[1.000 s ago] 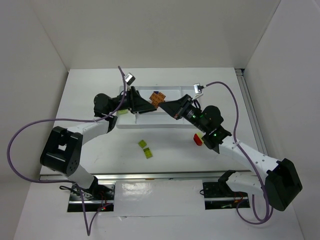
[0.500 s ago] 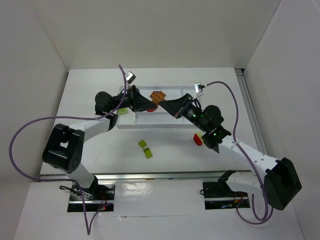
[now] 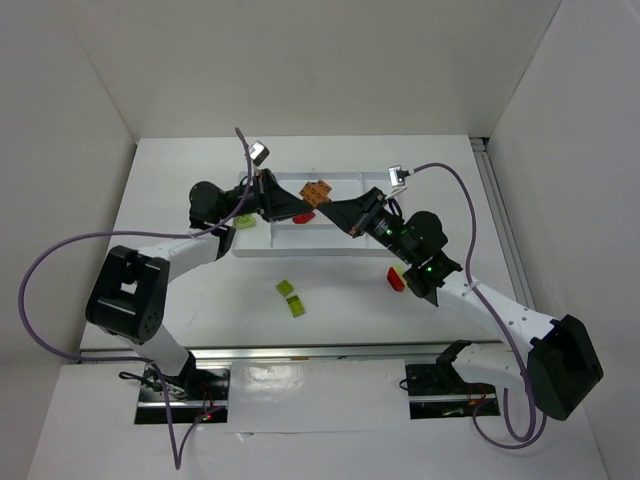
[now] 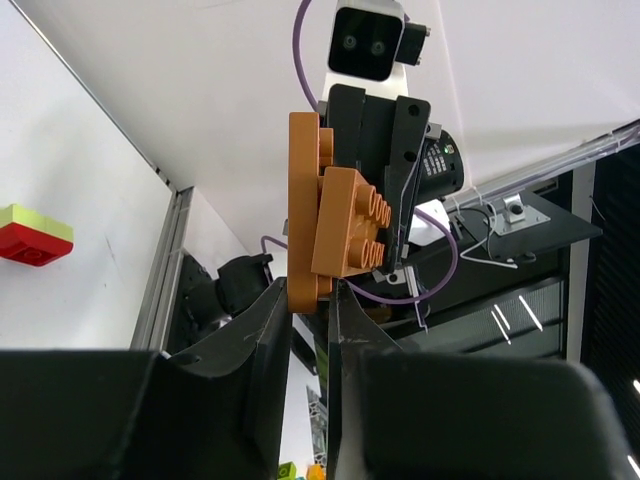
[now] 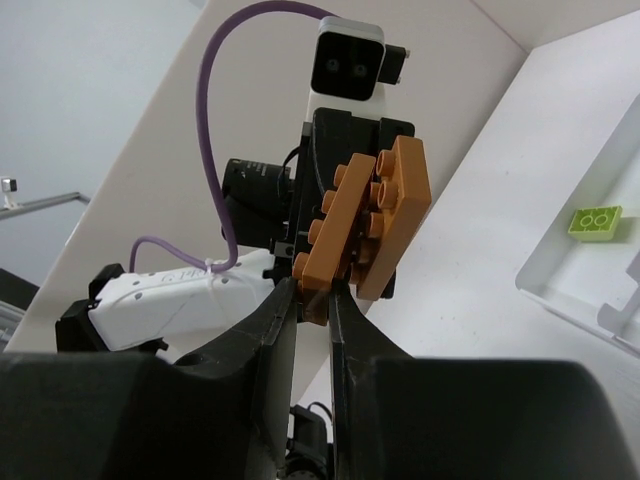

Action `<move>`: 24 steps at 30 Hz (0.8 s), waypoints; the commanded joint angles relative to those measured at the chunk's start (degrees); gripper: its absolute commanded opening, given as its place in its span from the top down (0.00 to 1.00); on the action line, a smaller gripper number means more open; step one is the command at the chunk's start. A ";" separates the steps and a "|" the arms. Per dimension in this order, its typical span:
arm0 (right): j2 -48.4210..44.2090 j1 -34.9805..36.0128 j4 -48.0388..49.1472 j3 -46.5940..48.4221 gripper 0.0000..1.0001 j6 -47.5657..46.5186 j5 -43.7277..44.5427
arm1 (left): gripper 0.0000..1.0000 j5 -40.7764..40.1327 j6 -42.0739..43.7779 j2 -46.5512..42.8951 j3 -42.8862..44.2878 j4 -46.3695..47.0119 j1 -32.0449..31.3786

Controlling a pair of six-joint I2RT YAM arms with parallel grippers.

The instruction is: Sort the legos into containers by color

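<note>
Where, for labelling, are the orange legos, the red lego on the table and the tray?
orange legos (image 4: 340,225): left wrist view, on the smaller brick.
red lego (image 3: 397,278): top view, its upper face.
tray (image 3: 310,241): top view, bare near part.

White desk (image 3: 170,190) boxed in by plain white panels, namely back wall (image 3: 320,60), left wall (image 3: 60,150) and right wall (image 3: 580,150), with a metal rail (image 3: 497,215) along its right edge and a silvery strip (image 3: 320,352) across the near edge; light even, shadows soft.
</note>
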 commanded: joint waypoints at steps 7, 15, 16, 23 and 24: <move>-3.51 0.09 -2.32 3.44 0.88 -3.85 1.42 | 1.00 -0.52 0.70 -0.07 -0.70 32.30 1.50; -8.61 0.09 -21.19 10.82 0.88 -17.03 12.59 | 1.00 1.32 14.73 6.95 -1.95 8.02 3.35; -8.61 0.09 -23.23 11.35 0.88 -17.04 13.55 | 1.00 1.93 15.37 8.09 -1.24 5.87 3.96; -10.81 0.09 -45.47 12.15 0.88 -18.36 33.23 | 1.00 -3.41 37.04 8.64 6.22 -35.05 3.44; -10.81 0.09 -46.97 11.45 0.88 -18.36 35.25 | 1.00 -5.16 41.08 7.15 7.80 -41.29 2.83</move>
